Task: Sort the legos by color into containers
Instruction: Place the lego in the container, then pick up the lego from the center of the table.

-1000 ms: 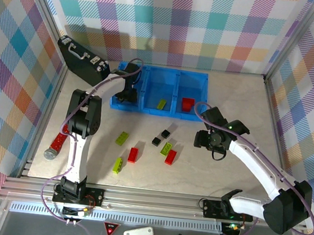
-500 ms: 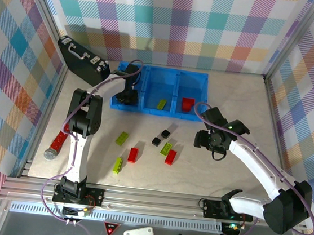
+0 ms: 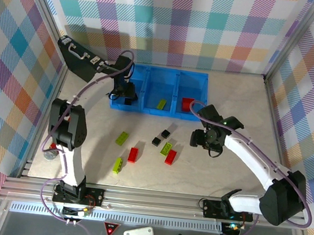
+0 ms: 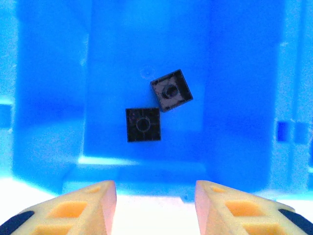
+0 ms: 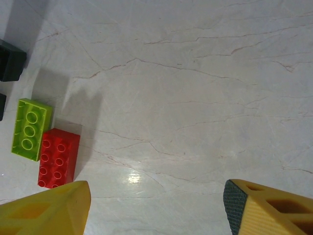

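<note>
The three joined blue containers (image 3: 193,76) stand at the back of the table. My left gripper (image 3: 123,94) hangs open over the left bin (image 4: 146,49), where two black legos (image 4: 170,90) (image 4: 143,124) lie on the floor; nothing is between its fingers (image 4: 155,208). The middle bin holds a green lego (image 3: 162,103) and the right bin two red ones (image 3: 187,104). My right gripper (image 3: 195,138) (image 5: 156,205) is open and empty above bare table, right of a green lego (image 5: 31,129) and a red lego (image 5: 58,157).
Loose on the table lie green legos (image 3: 122,138) (image 3: 117,164), two red ones (image 3: 133,154) and two black ones (image 3: 166,134) (image 3: 156,142). A black briefcase (image 3: 78,57) leans at the back left. Metal frame rails edge the table.
The left arm's elbow has swung out to the left while its gripper stayed over the left bin. The right gripper has shifted slightly left toward the legos.
</note>
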`<state>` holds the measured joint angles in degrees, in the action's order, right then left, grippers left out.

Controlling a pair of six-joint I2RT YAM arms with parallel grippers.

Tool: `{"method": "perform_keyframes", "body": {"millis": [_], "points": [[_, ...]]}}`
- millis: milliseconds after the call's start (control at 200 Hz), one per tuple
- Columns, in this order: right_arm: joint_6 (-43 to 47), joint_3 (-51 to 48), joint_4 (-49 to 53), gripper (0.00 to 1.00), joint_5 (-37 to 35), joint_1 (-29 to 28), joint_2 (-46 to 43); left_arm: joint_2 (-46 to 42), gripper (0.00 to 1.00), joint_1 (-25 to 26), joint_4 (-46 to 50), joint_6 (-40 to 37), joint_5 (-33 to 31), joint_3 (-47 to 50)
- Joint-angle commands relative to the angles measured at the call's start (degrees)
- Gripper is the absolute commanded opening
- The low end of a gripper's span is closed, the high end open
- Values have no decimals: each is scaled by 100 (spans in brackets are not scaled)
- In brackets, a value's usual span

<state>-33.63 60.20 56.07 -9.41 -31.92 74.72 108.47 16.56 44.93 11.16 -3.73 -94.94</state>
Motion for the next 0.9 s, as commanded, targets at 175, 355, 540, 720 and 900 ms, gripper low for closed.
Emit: {"method": "perform_keyframes", "body": {"millis": [175,355,540,720,900], "points": [[49,305,-164,73,220,-212,359,-1176,46,-66,417,10,219,923],[6,449,-228,72,211,-456,640,-1865,46,-74,530,-105,355,1548],[363,606,-369,72,321,-705,983,-2513,46,-75,773,-325,426,2074],[1609,613,-755,73,501,-798,1188,-3168,47,-73,802,-729,513,2569],[2788,887,-868,73,617,-825,1660,-3724,48,-74,426,-773,451,3104]]}}
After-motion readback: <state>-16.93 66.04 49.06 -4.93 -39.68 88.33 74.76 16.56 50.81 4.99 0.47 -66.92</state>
